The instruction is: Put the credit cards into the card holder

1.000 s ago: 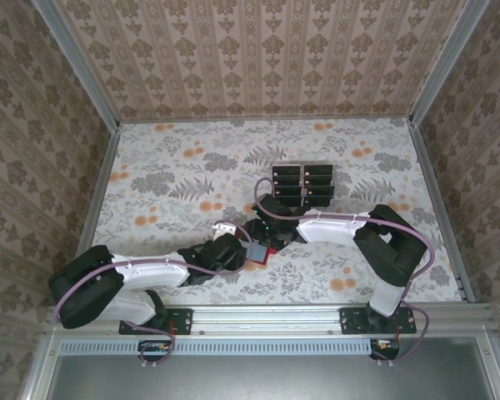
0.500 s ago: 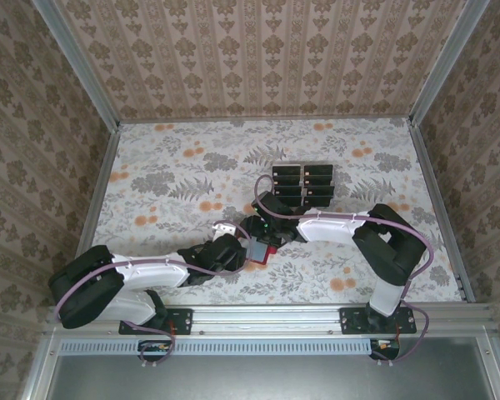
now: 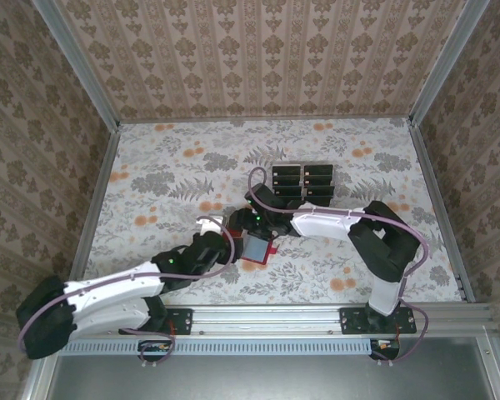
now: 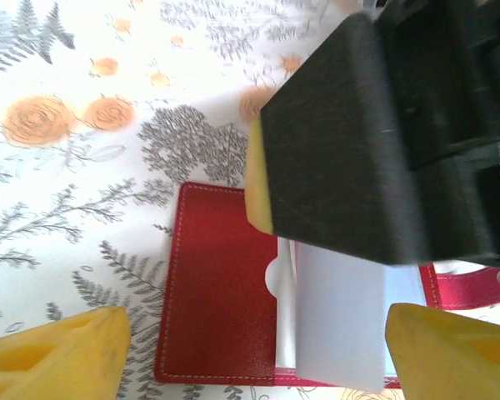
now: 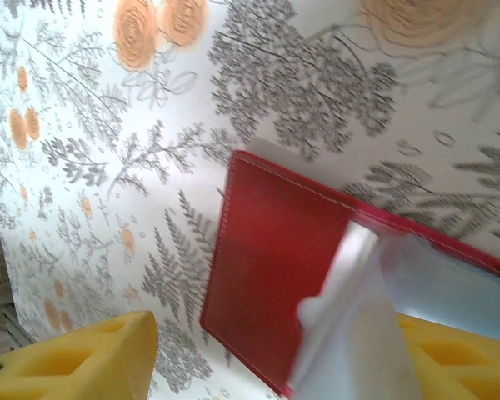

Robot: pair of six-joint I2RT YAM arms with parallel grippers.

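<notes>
Several dark credit cards (image 3: 302, 184) sit grouped beyond the open red card holder (image 3: 257, 248), none visibly inside it, while your left gripper (image 4: 254, 350) and right gripper (image 5: 267, 358) both hover over it with fingers spread, gripping nothing, so the loading looks barely begun.

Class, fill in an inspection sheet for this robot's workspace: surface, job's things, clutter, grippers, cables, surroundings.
Surface: floral-patterned table.
Job's things: red card holder lies open between the two arms' ends, with a pale flat sheet over its inside; dark credit cards sit in rows farther back.
Clutter: nothing seen.
Grippers: left gripper open, straddling the card holder; right gripper open, over it.
Cables: purple cables run along both arms; one loops near the credit cards.
Surroundings: patterned walls on three sides; metal rail at the near edge.
</notes>
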